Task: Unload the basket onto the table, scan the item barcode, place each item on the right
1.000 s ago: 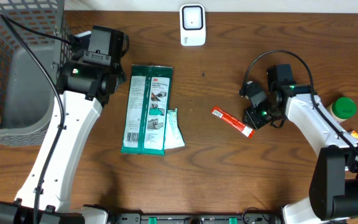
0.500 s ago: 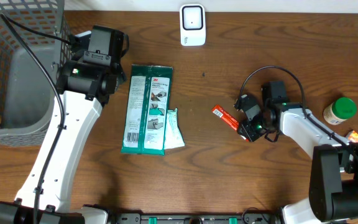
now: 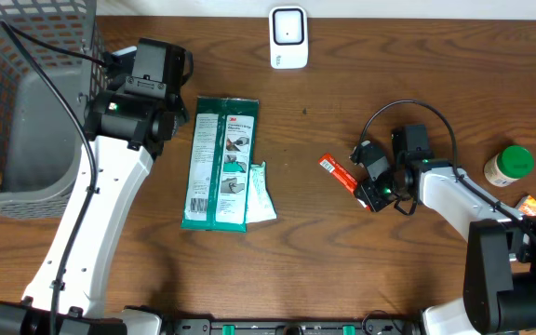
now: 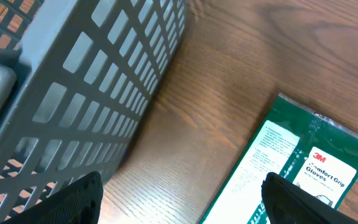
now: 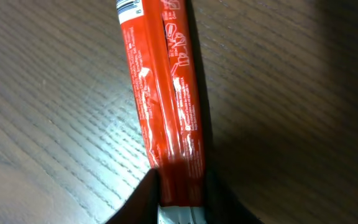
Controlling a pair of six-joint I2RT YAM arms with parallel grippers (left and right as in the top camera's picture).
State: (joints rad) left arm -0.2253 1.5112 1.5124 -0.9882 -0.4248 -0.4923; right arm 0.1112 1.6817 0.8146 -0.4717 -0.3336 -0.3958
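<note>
- Jaws first: right gripper (image 5: 182,200) pinched on the near end of the red sachet (image 5: 166,93), dark fingers (image 5: 143,198) pressed against both long edges. Left gripper (image 4: 185,208) spread wide, holding nothing, one fingertip in each lower corner of its wrist view.
- Noted. Surface and room?
- Brown wood-grain table (image 3: 342,279), matt, with fine straight grain. Pale strip beyond the far edge. Grey basket (image 3: 26,112) at far left: rigid lattice walls, square openings. White scanner (image 3: 288,37) at the far centre edge, a rounded rectangle seen from above.
- Whereabouts of the sachet?
- Flat on the table, right of centre, lying aslant. Well apart from the scanner and from the green glove pack (image 3: 220,163).
- Look of it?
- Long, narrow, glossy film, lightly crinkled, with a lengthwise seam. White print too small to read. White patch with black bars at the far end, cut off by the frame. Silvery strip at the pinched end.
- Anything else?
- Round green-lidded jar (image 3: 512,163) near the right edge, upright. Orange item (image 3: 531,203) just beside the right arm, mostly hidden. White packet (image 3: 263,197) touching the glove pack's right edge; over or under, cannot tell.
- Left side?
- Left gripper hanging above bare wood between the basket wall and the glove pack's top corner.
</note>
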